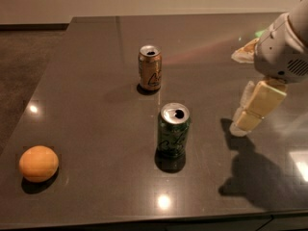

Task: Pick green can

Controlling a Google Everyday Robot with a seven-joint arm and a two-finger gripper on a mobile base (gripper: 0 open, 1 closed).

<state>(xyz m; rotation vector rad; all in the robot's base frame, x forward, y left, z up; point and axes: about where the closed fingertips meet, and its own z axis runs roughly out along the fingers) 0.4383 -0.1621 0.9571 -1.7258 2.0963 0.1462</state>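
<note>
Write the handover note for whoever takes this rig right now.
Pincer: open, empty, above the table's right side, to the right of the green can and clear of it.
Green can: upright, mid-table toward the front edge.
Also there: brown can upright behind it, orange at front left.
Done: nothing grasped yet.
Left: bring the pincer to the green can, close on it, lift.
</note>
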